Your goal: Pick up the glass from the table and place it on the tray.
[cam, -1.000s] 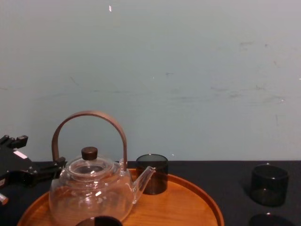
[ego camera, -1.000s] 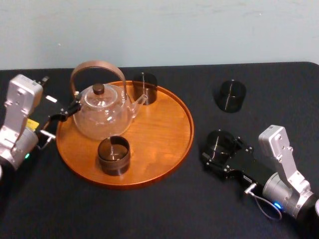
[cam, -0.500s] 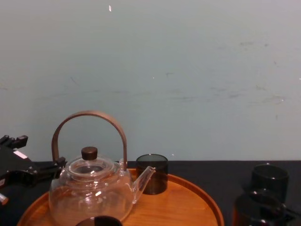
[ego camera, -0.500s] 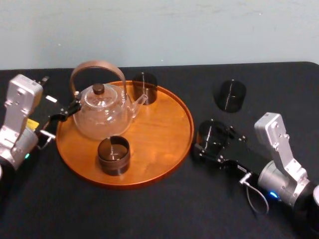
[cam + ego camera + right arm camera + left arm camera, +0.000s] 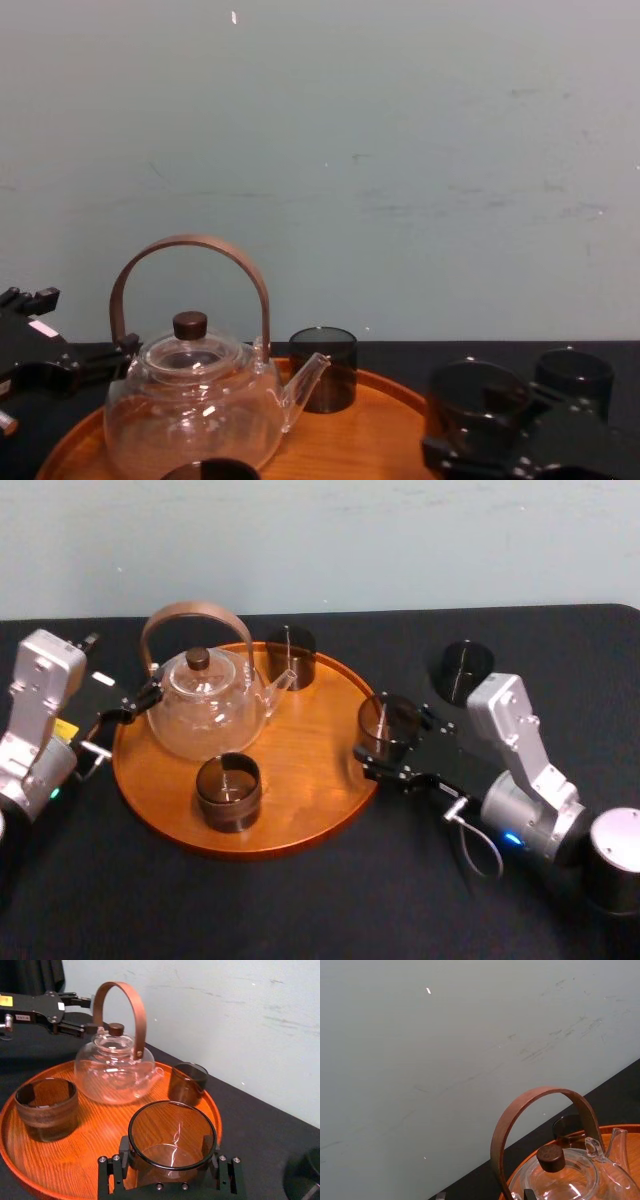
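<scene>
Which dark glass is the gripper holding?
The glass at the tray's right edge, in the right gripper; two stand free on the tray, one on the table.

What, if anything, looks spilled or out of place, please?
Nothing stands out. Teapot and two glasses stand upright on the tray; the right gripper holds a third glass upright over its rim; left gripper sits beside the teapot.

Counts: dark glass (image 5: 388, 725) (image 5: 229, 792) (image 5: 290, 657) (image 5: 465, 670) four; glass teapot (image 5: 205, 715) one; wooden tray (image 5: 310, 755) one; black table (image 5: 300, 900) one.
</scene>
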### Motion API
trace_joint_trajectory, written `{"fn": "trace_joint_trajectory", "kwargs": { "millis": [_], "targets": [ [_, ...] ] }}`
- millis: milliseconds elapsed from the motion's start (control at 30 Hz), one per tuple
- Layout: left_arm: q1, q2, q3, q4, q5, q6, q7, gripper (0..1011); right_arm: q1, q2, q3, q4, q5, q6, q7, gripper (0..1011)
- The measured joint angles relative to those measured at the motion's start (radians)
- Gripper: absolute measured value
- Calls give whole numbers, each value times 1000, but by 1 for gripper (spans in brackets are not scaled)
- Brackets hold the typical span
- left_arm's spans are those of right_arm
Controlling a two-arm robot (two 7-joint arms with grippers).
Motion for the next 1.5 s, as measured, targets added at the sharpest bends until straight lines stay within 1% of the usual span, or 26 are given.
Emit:
{"fn": "trace_joint_trajectory", "kwargs": {
  "millis": [200,433,767,1133,1500],
  "targets": [
    [0,0,0,0,0,0,0,1009,39,-22,-34,26,-9,5,9,911],
    [0,0,0,0,0,0,0,1009,72,-44,-61,60,-11,-1,16,911],
    [0,0,0,0,0,0,0,1010,97,-62,-92,96,-14,-15,29,911],
    [0,0,0,0,0,0,0,1010,125,-86,-128,175,-24,-58,47,912],
    [0,0,0,0,0,0,0,1009,150,-111,-144,257,-27,-97,61,911]
  ]
}}
